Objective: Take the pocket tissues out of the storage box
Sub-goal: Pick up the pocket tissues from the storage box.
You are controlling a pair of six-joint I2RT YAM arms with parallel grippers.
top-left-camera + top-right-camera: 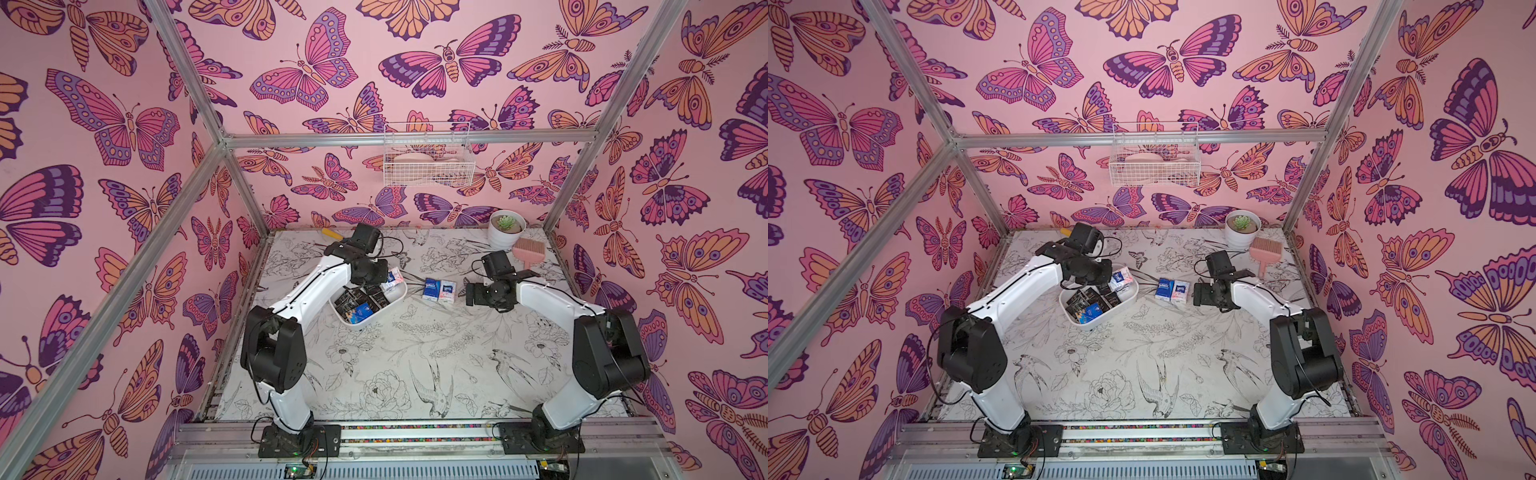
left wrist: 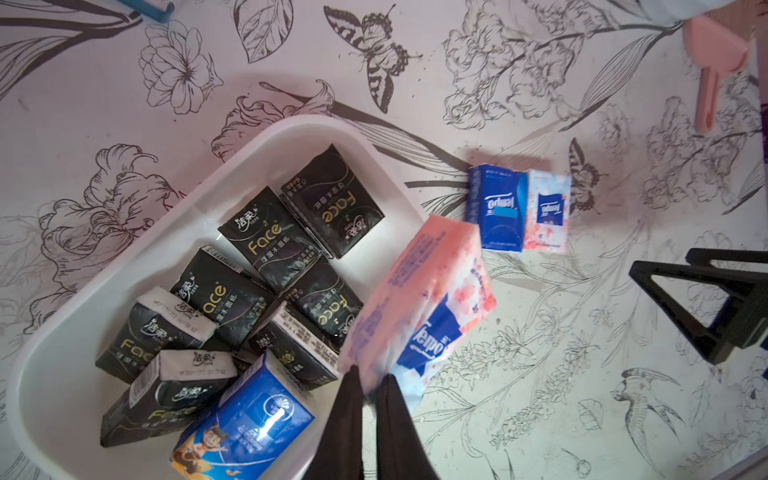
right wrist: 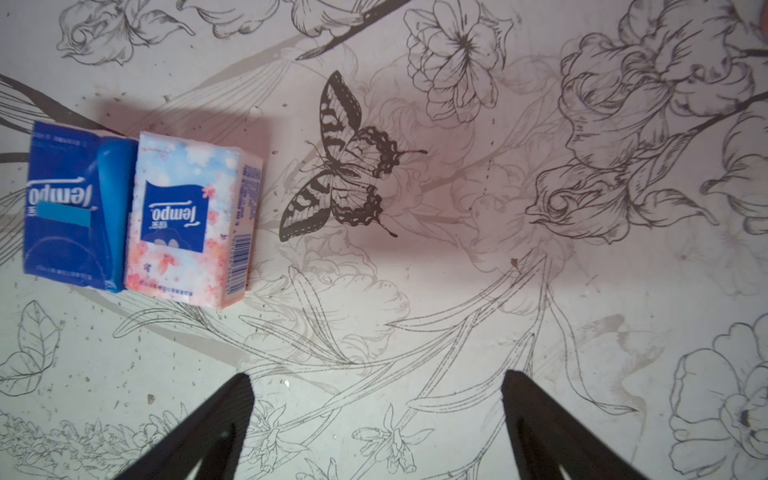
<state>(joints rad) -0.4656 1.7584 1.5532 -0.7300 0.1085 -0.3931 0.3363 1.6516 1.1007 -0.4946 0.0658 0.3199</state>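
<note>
The white storage box (image 2: 137,266) sits left of centre on the table, seen in both top views (image 1: 358,326) (image 1: 1090,327). Several black pocket tissues (image 2: 270,237) and a blue one (image 2: 245,419) lie inside it. My left gripper (image 2: 370,376) is shut on the corner of a pink floral packet (image 2: 424,299), which hangs over the box's rim (image 1: 392,280). A blue packet (image 3: 70,208) and a pink floral packet (image 3: 187,220) lie side by side on the table to the right of the box (image 1: 439,289). My right gripper (image 3: 376,386) is open and empty, just right of that pair.
A white plant pot (image 1: 506,228) and a pink brush (image 1: 528,251) stand at the back right. A white wire basket (image 1: 428,160) hangs on the back wall. A yellow-handled item (image 1: 332,234) lies at the back left behind the left arm.
</note>
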